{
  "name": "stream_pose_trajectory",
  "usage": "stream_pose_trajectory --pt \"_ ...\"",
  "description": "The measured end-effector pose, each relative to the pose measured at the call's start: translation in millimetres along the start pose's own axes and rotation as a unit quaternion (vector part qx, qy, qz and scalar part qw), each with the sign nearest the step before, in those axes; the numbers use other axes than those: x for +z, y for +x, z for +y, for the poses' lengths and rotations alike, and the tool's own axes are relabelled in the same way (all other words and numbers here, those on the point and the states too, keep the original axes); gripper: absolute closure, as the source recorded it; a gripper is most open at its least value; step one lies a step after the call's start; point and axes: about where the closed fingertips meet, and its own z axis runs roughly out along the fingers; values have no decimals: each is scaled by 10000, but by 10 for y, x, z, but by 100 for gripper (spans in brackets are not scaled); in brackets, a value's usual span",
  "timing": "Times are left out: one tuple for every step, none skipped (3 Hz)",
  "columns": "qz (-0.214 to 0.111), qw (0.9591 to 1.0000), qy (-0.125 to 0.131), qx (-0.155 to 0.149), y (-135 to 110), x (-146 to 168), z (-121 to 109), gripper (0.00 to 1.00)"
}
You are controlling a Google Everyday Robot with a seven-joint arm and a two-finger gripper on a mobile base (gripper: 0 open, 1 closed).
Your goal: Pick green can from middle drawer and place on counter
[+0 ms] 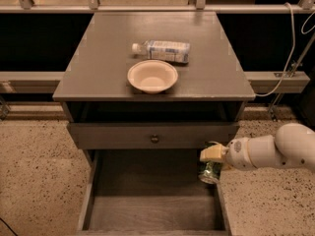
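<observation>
The middle drawer [147, 213] is pulled open below the cabinet, its wood floor bare. My gripper [212, 161] reaches in from the right on a white arm and is shut on the green can [210, 172]. The can hangs below the fingers, lifted above the drawer's right wall, close under the knobbed drawer front. The counter [98, 68] is the flat grey-brown top above.
A pale bowl [152, 75] sits at the counter's front middle. A clear plastic bottle [162, 50] lies on its side behind it. The closed drawer with a round knob [154, 138] is just above the can. Speckled floor lies on both sides.
</observation>
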Motion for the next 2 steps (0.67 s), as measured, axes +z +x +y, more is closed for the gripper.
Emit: stream_pose_trajectory --pt "18 9963 260 -824 -43 -205 -470 100" --pt "74 9778 690 -1976 -120 -538 -1072 100"
